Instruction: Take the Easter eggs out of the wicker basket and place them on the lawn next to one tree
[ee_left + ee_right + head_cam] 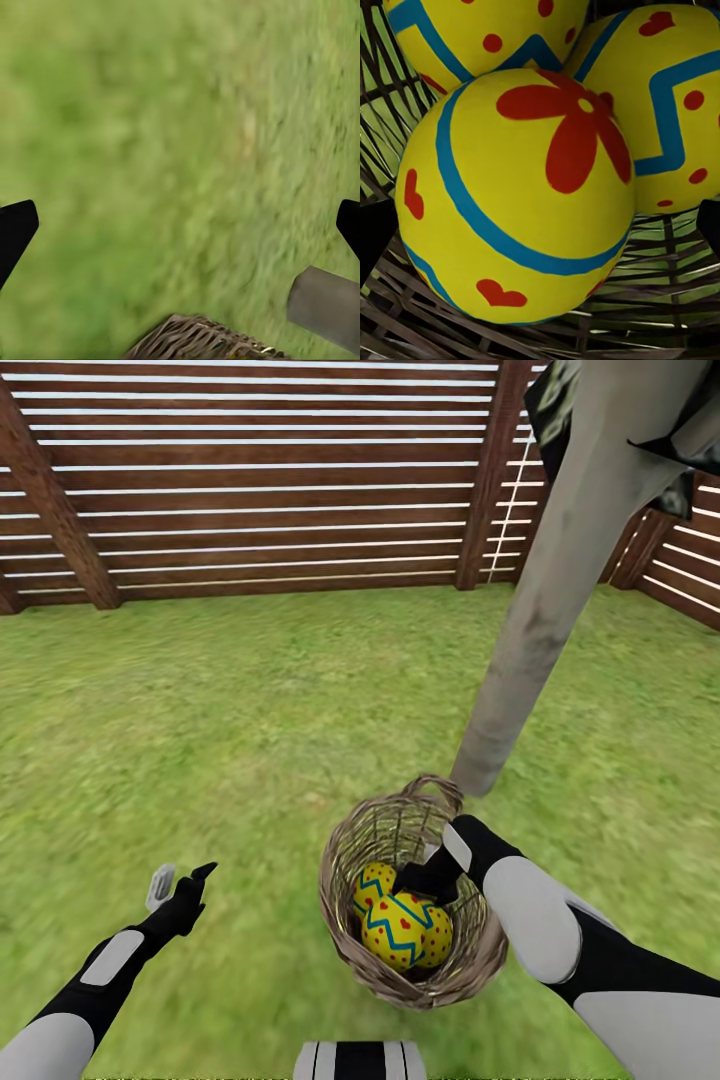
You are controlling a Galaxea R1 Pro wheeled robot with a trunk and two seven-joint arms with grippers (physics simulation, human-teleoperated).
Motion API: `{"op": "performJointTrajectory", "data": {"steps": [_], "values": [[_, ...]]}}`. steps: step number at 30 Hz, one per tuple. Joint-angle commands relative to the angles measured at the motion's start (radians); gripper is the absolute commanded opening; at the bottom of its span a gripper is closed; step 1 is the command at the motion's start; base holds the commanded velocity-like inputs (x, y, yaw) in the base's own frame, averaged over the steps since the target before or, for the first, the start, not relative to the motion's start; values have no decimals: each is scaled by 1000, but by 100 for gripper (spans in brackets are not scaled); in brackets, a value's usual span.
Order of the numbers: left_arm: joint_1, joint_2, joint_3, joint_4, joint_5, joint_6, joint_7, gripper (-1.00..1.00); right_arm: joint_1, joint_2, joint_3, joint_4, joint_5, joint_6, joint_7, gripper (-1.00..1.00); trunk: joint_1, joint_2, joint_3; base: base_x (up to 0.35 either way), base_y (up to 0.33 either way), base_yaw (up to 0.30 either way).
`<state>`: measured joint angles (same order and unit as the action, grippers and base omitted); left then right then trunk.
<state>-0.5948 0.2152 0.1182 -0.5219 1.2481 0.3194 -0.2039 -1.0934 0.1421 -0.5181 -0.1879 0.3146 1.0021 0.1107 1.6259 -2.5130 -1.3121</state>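
Head view: your right end effector is down inside the wicker basket on the lawn, just beside the tree. All three Easter eggs sit in it, none placed. Fingers spread either side of the nearest egg, not pinching. Its long axis looks tilted toward the rim, unsure. Left end effector spread, empty, over grass.

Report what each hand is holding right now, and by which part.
Nothing is held. The right hand is down inside the wicker basket, open around the nearest egg but not closed on it. The left hand hangs open over the lawn.
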Motion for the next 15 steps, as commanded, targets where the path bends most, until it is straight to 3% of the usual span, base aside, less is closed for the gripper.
{"op": "performJointTrajectory", "data": {"steps": [1, 6, 15], "values": [[0, 0, 5, 0, 7, 9, -2, 100, 0, 1, -10, -2, 11, 5, 9, 100, 0, 0, -2, 0, 0, 0], [0, 0, 5, 0, 7, 9, -2, 100, 1, -3, -72, -2, 14, 5, 8, 100, 0, 0, -8, 0, 0, 0], [0, 0, 5, 0, 7, 9, -1, 100, 1, 1, -83, -2, 18, 3, 7, 100, 0, -1, -12, 0, 0, 0]]}}
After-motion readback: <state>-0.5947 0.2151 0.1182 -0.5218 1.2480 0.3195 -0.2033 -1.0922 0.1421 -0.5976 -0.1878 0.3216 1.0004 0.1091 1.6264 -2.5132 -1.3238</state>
